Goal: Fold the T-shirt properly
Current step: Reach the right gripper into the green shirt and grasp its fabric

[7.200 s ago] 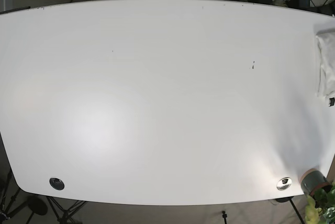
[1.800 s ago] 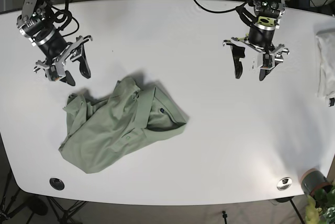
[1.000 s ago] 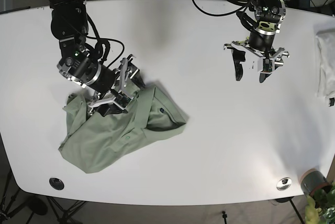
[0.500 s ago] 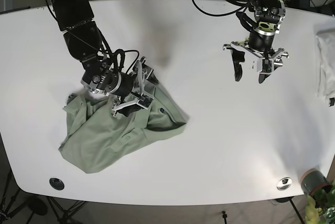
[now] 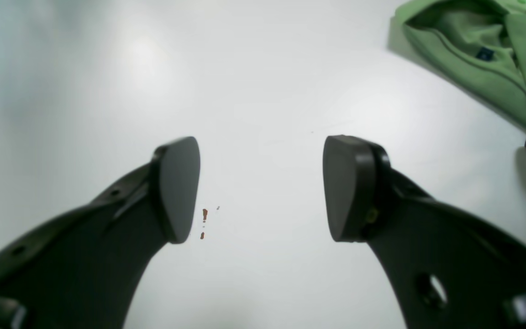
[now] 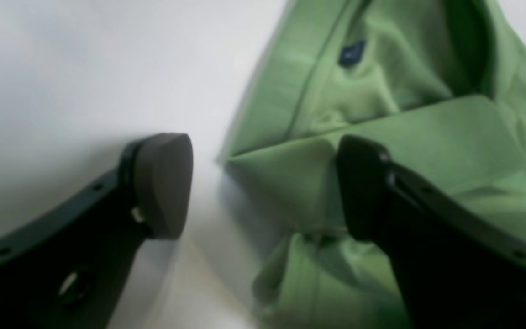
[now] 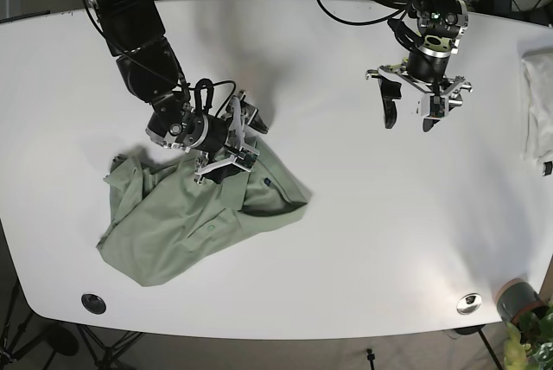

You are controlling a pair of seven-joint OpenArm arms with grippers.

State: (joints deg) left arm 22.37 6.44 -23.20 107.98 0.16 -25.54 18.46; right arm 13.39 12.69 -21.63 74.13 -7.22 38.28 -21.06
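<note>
The right pincer [image 6: 263,187], jaws apart, straddles the collar edge of the crumpled green T-shirt [image 7: 199,214] on the white bench [image 7: 346,240]. The left pincer [image 7: 416,117] hovers, jaws apart, well away from it.

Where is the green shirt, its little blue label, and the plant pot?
green shirt [image 7: 181,223], base view, middle of the body.
blue label [image 6: 351,52], right wrist view, label's centre.
plant pot [image 7: 517,297], base view, rim.

White table [image 7: 346,240], crumpled green T-shirt [image 7: 186,219]

Blk arms w/ cables, matte blk fingers [image 5: 178,187].
</note>
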